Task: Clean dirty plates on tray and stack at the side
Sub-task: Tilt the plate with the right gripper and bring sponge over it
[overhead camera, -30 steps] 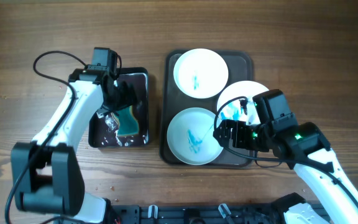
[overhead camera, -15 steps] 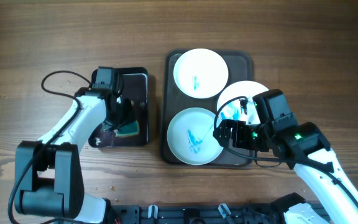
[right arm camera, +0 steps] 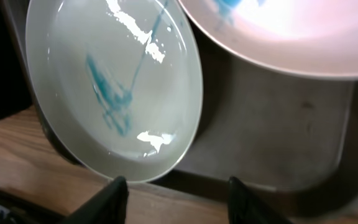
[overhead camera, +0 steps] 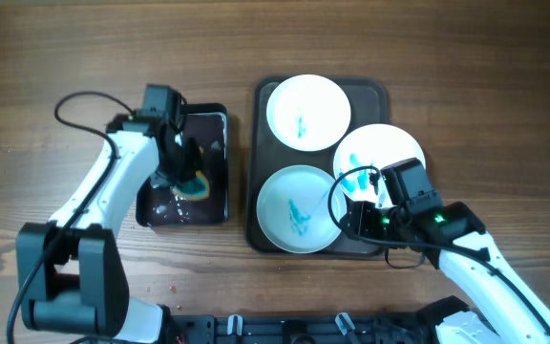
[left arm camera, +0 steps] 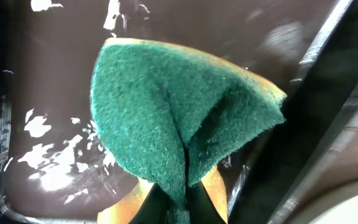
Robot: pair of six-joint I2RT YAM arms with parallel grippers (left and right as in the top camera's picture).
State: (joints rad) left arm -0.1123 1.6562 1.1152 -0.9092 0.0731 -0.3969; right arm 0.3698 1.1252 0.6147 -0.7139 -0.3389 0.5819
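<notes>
A dark tray (overhead camera: pixel 255 153) holds three plates smeared with blue: a white one (overhead camera: pixel 308 107) at the back, a white one (overhead camera: pixel 382 153) at the right, and a pale green one (overhead camera: pixel 297 208) at the front. In the dark tub (overhead camera: pixel 213 129) to the left, my left gripper (overhead camera: pixel 181 168) is shut on a green and yellow sponge (overhead camera: pixel 197 183). The sponge (left arm camera: pixel 179 106) is folded between the jaws of that gripper (left arm camera: pixel 185 202). My right gripper (overhead camera: pixel 353 216) hangs open at the tray's front edge. Its fingers (right arm camera: pixel 114 198) stand apart just short of the green plate's (right arm camera: pixel 114 81) rim.
Wet patches shine on the tub floor (left arm camera: pixel 55 155). The right white plate (right arm camera: pixel 291 31) overhangs the tray's (right arm camera: pixel 278 124) right side, above its bare floor. Bare wooden table (overhead camera: pixel 447 57) lies right of the tray and behind it. A black rail (overhead camera: pixel 285 325) runs along the front edge.
The left gripper has closed on the sponge and pinched it into a fold. The right arm has drawn back toward the front edge, and its jaws have narrowed.
</notes>
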